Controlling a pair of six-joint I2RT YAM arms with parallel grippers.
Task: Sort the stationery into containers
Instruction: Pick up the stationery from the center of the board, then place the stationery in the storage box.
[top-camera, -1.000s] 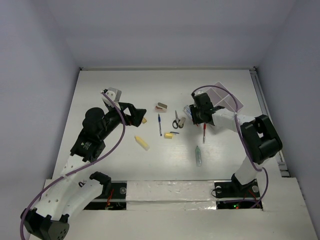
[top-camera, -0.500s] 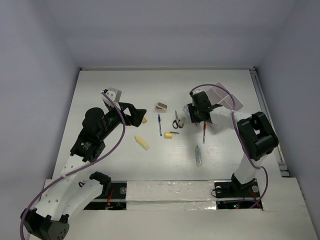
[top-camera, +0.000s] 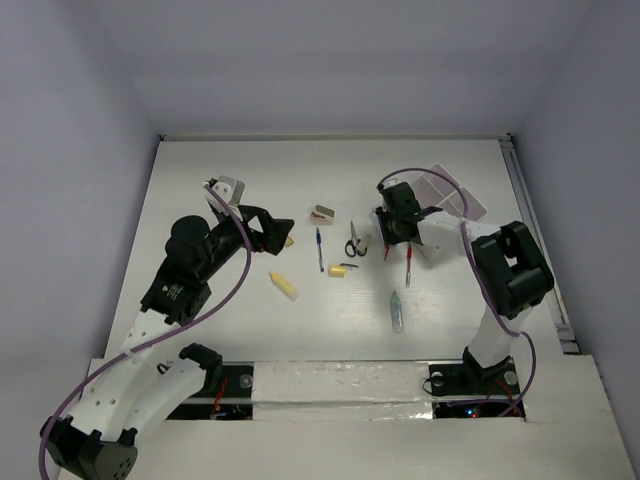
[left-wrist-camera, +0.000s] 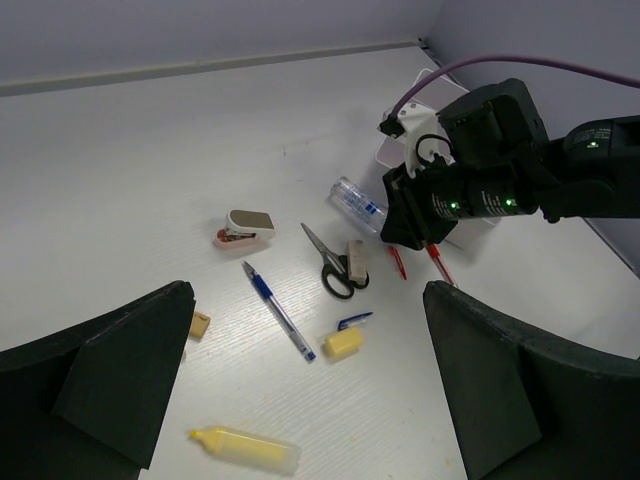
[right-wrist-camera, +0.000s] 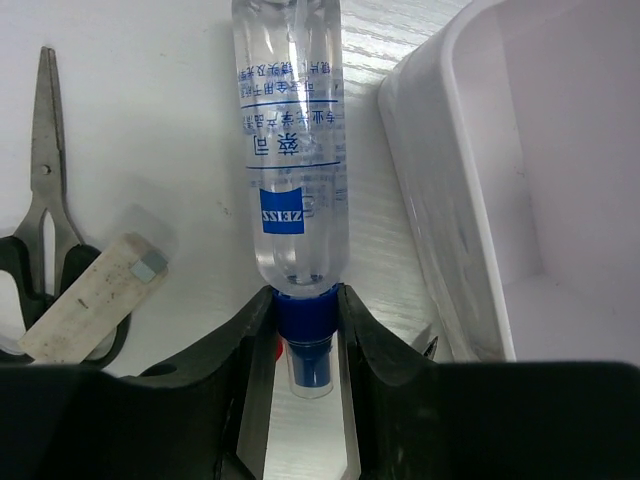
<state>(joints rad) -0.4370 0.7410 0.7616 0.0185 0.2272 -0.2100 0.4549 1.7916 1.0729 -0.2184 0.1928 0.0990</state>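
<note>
Right wrist view shows what the top external view hides under the arm: the right pincer (right-wrist-camera: 303, 300) closed on the capped end of the clear tube (right-wrist-camera: 290, 150), lying on the surface (right-wrist-camera: 150, 120) just left of the white tray (right-wrist-camera: 440, 250). Left wrist view shows the left pincer (left-wrist-camera: 307, 290) spread wide, empty, the blue pen (left-wrist-camera: 278, 322) at frame centre

The top view hangs high above and behind the arm bases (top-camera: 470, 378), facing down over the whole table (top-camera: 250, 180). The left wrist view sits low at the left, slanting rightward at middle distance. The right wrist view is very close, looking down beside the tray (right-wrist-camera: 520, 150). All three share the scissors (left-wrist-camera: 327, 258); both wrist views share the clear tube (right-wrist-camera: 295, 150)
</note>
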